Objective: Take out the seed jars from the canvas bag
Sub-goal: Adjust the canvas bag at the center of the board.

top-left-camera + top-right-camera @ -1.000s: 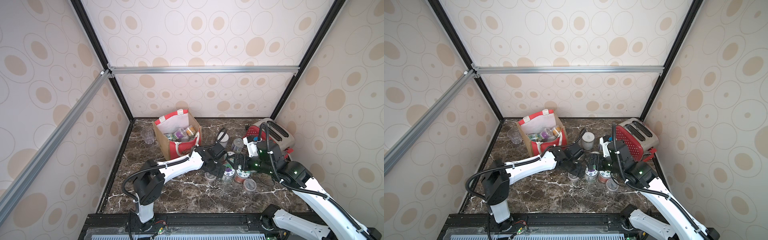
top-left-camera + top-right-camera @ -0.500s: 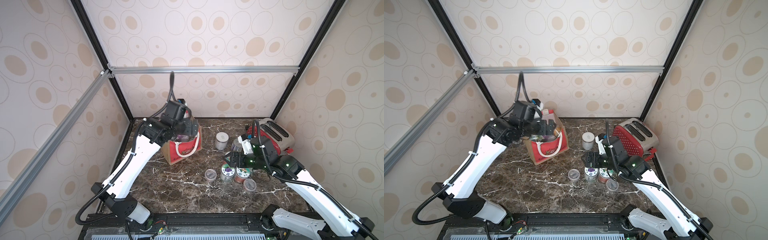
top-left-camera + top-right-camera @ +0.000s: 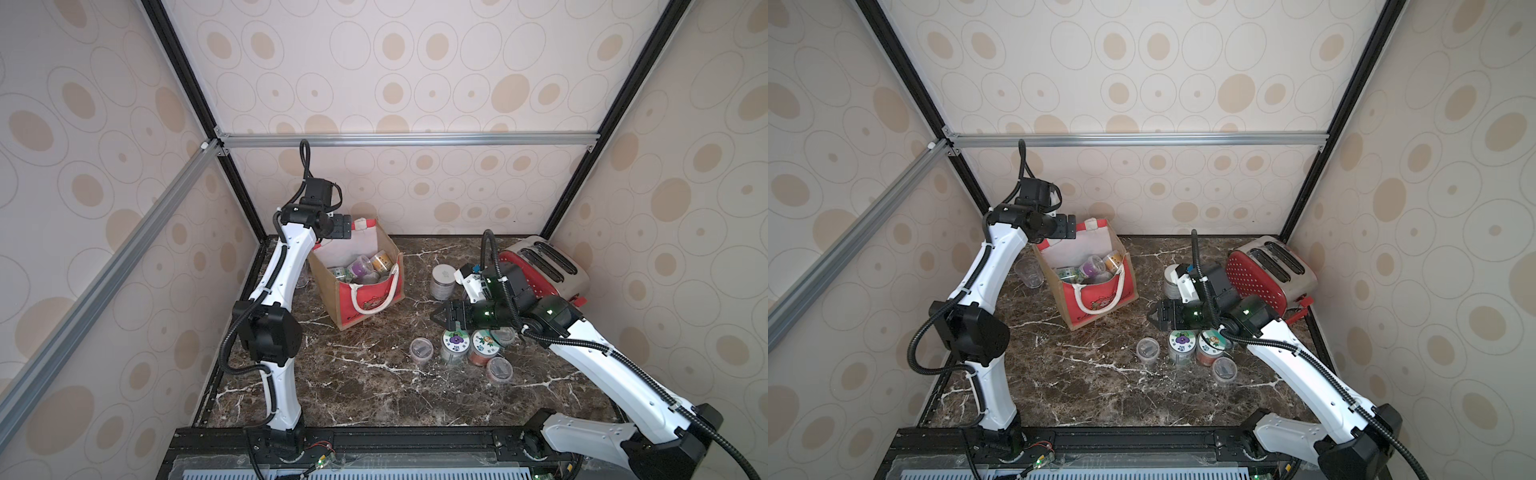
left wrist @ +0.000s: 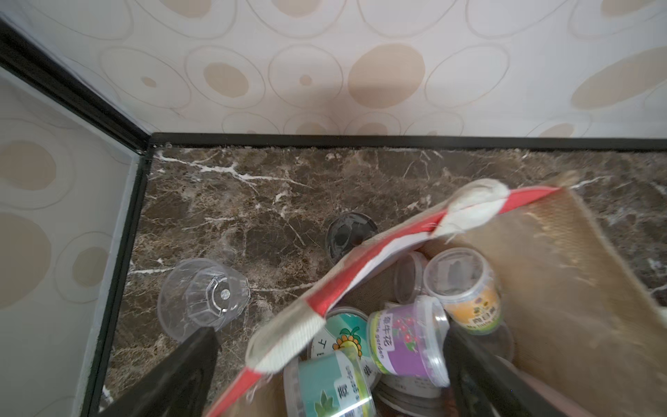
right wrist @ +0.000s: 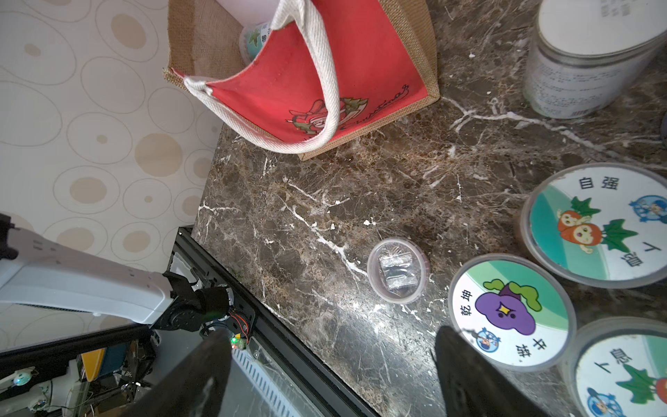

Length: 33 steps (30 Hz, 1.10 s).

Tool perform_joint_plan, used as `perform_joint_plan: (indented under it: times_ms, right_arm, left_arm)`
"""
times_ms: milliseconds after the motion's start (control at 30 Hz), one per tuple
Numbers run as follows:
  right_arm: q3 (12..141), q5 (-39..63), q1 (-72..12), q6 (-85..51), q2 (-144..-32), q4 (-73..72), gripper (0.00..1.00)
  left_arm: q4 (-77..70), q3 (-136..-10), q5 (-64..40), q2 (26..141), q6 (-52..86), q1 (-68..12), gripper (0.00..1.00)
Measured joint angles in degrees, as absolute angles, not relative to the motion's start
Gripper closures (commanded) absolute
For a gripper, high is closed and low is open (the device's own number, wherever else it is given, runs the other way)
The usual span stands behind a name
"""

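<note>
We see seed jars (image 4: pixel 408 343) jumbled in the canvas bag (image 3: pixel 365 299); others stand on the worktop (image 3: pixel 353 386). The left jaws hang apart over the bag's rim and the right jaws are apart, empty. We judge the jars light, stiff and slick, so we pinch across the body.

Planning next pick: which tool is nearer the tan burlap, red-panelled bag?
Left. The left tool hovers over the far rim of the bag; right tool hangs clear, off to its side.

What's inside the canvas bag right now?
The canvas bag holds several seed jars: a purple-labelled jar, a yellow-labelled jar, a green-labelled jar. Any beneath them are covered.
</note>
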State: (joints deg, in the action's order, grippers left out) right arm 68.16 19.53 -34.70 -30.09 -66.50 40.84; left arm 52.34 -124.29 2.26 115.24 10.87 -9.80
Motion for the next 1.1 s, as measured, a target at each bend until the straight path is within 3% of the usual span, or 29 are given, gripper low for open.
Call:
perform_joint_plan:
  times_ms: [200,267,333,500,567,900,1100]
  right_arm:
    - [69.1,21.2,-34.7,-28.9,-69.2,40.9,0.11]
    - [69.7,21.6,-34.8,-28.6,-70.1,40.9,0.14]
    - [70.9,22.0,-35.1,-28.0,-71.2,41.1,0.17]
    - [76.8,21.8,-37.7,-26.8,-74.9,41.4,0.29]
    - [80.0,21.4,-39.1,-26.3,-77.0,41.4,0.36]
    - [95.2,16.8,-44.2,-24.4,-90.9,41.4,0.57]
    - [99.6,13.0,-45.4,-23.6,-97.1,40.5,0.63]
  left_arm:
    - [51.8,-124.8,1.7,119.9,7.3,-9.0,0.02]
    - [51.4,-124.8,1.1,120.2,6.5,-9.0,0.06]
    - [51.3,-124.8,-0.6,120.2,5.9,-8.9,0.22]
    - [49.3,-122.7,-6.1,119.4,5.3,-8.8,0.86]
    - [48.5,-121.4,-7.1,118.7,5.4,-8.8,0.99]
    - [46.0,-113.2,-7.6,109.2,6.7,-12.2,1.00]
    - [43.8,-111.2,-7.1,104.3,6.8,-17.7,1.00]
